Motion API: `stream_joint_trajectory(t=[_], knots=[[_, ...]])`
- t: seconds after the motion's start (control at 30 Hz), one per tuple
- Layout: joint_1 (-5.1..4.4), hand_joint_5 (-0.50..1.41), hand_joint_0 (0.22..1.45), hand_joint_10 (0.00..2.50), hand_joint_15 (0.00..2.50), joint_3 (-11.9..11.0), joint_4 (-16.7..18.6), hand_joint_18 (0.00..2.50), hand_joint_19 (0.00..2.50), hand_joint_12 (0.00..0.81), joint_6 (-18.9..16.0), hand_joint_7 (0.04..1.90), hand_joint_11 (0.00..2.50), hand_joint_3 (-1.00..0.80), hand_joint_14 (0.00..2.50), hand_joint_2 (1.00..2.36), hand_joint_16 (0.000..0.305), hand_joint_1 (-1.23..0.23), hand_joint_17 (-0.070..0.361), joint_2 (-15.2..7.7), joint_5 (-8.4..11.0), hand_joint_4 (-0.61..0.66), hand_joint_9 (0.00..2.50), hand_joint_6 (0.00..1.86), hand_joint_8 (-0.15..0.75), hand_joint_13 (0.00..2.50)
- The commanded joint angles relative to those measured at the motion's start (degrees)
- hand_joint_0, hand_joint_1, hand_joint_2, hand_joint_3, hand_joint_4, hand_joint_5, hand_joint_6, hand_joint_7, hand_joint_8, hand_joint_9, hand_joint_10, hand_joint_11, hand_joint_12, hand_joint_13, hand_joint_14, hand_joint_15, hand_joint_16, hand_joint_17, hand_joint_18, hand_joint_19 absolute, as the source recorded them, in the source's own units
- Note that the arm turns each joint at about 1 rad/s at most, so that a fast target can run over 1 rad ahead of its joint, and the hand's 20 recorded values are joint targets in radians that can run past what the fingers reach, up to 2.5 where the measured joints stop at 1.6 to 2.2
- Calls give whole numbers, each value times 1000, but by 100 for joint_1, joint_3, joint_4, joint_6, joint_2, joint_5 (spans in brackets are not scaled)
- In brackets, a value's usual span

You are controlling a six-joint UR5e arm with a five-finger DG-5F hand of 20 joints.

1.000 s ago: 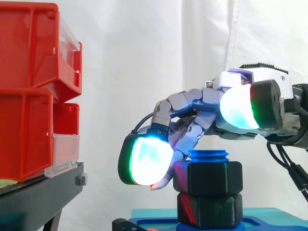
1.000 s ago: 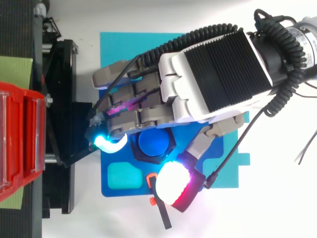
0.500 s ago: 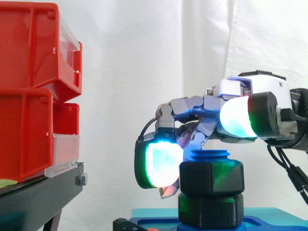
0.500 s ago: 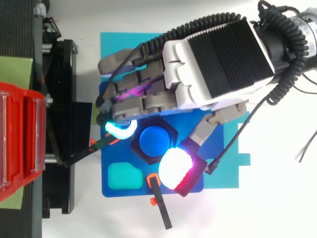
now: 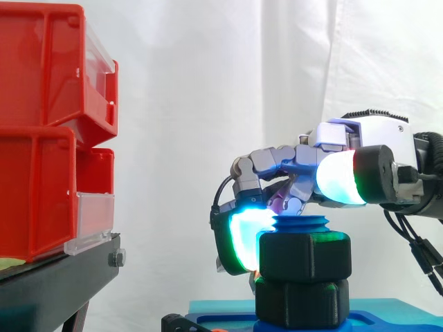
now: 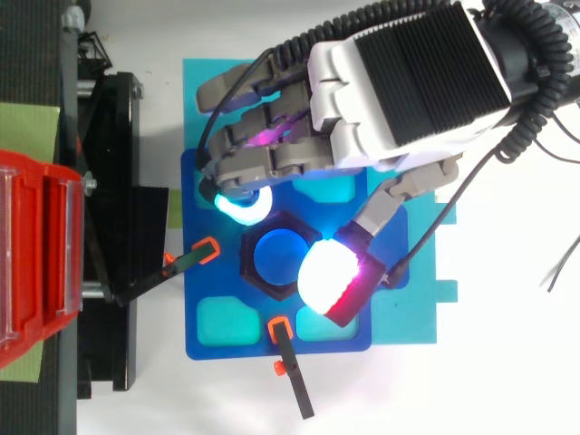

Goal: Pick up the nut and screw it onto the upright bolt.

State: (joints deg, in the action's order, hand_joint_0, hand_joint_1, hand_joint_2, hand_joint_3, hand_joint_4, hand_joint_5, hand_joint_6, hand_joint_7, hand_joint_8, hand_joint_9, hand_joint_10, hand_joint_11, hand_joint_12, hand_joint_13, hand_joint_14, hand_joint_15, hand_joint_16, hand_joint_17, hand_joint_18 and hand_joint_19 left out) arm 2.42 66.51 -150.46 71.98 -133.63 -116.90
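Note:
A black hexagonal nut (image 5: 303,256) sits on the blue upright bolt (image 5: 301,224), just above a second black hexagonal piece (image 5: 301,301) at the bolt's foot. From above, the nut (image 6: 263,281) rings the blue bolt top (image 6: 276,256). My hand (image 6: 408,91) comes in from the right and arches over the bolt. Its fingers are curled round the nut. A cyan fingertip (image 6: 243,208) lies at the nut's upper left, and the white-magenta thumb pad (image 6: 331,276) hovers above its right side. In the side view the hand (image 5: 374,135) hangs above the nut, with the cyan pad (image 5: 242,238) against its left face.
The bolt stands on a blue fixture plate (image 6: 213,349) with teal pockets, on a teal sheet (image 6: 204,82). Two black levers with orange ends (image 6: 195,258) (image 6: 288,362) lie at the plate's left and bottom. Red bins (image 5: 48,124) on a black stand (image 5: 55,280) fill the left.
The hand has moved sideways over the bolt. Its cyan fingertip went from the nut's lower left to its upper left, and the thumb pad came over the nut's right side.

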Motion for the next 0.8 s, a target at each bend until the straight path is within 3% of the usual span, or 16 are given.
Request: stream_joint_trajectory(t=[0.0,0.13,0.37,0.43,0.47,0.53,0.77], knots=[[39,45,546,0,0,2,-1,508,22,205,1,1377,0,-500,1,1000,19,-202,43,-5,-52,115,1134,562,253,840],[74,47,547,0,0,2,-10,577,38,188,1,1245,0,-500,0,1000,17,-208,38,4,-105,135,1204,621,240,891],[145,53,548,0,0,2,17,614,47,178,1,1240,0,-500,1,1000,15,-212,34,-5,-202,119,1260,629,244,924],[154,50,544,0,1,2,25,612,50,186,1,1323,0,-500,0,1000,15,-210,35,4,-219,120,1251,581,249,920],[162,56,543,0,0,2,25,584,44,193,1,1490,0,-500,0,1000,17,-208,37,4,-228,119,1219,507,254,897],[171,34,537,0,2,-16,34,555,41,201,-8,1442,0,-500,0,1000,18,-201,41,4,-246,100,1183,504,257,875],[189,-24,530,0,2,-121,-1,496,45,221,-8,1196,0,-500,0,1000,21,-198,48,4,-307,219,1110,505,256,823]])
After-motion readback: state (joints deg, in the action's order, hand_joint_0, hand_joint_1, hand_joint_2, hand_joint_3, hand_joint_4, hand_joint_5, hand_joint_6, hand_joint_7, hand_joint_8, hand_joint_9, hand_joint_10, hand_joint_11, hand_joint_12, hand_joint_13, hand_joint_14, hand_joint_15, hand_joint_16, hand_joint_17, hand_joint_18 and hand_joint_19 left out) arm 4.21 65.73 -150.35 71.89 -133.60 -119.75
